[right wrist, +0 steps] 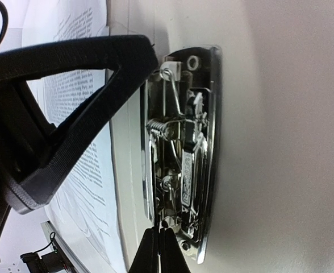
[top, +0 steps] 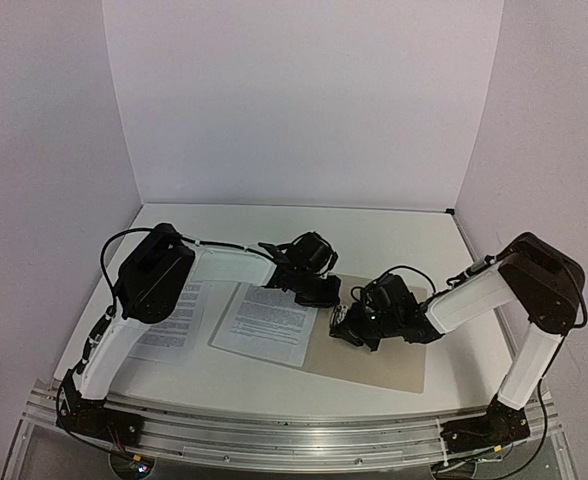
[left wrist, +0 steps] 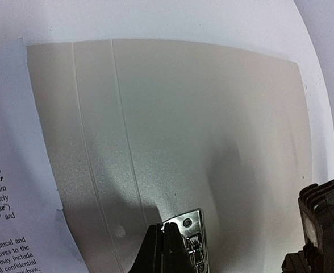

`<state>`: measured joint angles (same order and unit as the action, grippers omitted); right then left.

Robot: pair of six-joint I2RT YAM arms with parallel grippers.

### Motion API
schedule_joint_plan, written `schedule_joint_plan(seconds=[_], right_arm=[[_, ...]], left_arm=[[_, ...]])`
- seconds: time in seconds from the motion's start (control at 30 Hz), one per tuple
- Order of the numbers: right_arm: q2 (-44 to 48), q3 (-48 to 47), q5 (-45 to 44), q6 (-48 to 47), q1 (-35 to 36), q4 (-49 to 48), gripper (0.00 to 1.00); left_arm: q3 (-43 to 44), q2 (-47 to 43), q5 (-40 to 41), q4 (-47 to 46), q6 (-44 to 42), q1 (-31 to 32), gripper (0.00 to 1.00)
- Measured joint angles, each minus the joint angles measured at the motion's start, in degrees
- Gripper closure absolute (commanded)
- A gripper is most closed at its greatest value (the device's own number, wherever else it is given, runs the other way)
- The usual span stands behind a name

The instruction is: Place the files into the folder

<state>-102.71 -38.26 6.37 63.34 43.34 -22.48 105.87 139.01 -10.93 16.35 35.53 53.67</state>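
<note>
The beige folder (top: 399,355) lies open and flat at centre right. Its metal clip (right wrist: 184,148) sits on the inner spine and also shows in the left wrist view (left wrist: 191,227). One printed file sheet (top: 267,322) lies over the folder's left edge, and a second sheet (top: 169,325) lies further left. My left gripper (top: 324,293) is shut, with its tips (left wrist: 165,228) at one end of the clip. My right gripper (top: 342,322) is shut, with its tips (right wrist: 162,234) touching the clip's other end. The left gripper's black finger (right wrist: 87,108) reaches the clip's top.
White walls enclose the table on three sides. The metal rail (top: 294,430) with the arm bases runs along the near edge. The two grippers are very close together over the folder's spine.
</note>
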Motion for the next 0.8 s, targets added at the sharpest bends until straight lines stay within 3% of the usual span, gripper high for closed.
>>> schedule_joint_plan(seconds=[0.4, 0.8], right_arm=[[1.9, 1.0, 3.8, 0.6, -2.6, 1.2, 1.0], [-1.4, 3.4, 8.7, 0.6, -5.4, -6.0, 1.0]], left_arm=[[-1.4, -0.4, 0.0, -1.8, -1.3, 0.0, 1.0], [-3.6, -1.0, 0.7, -5.4, -3.2, -0.1, 1.0]])
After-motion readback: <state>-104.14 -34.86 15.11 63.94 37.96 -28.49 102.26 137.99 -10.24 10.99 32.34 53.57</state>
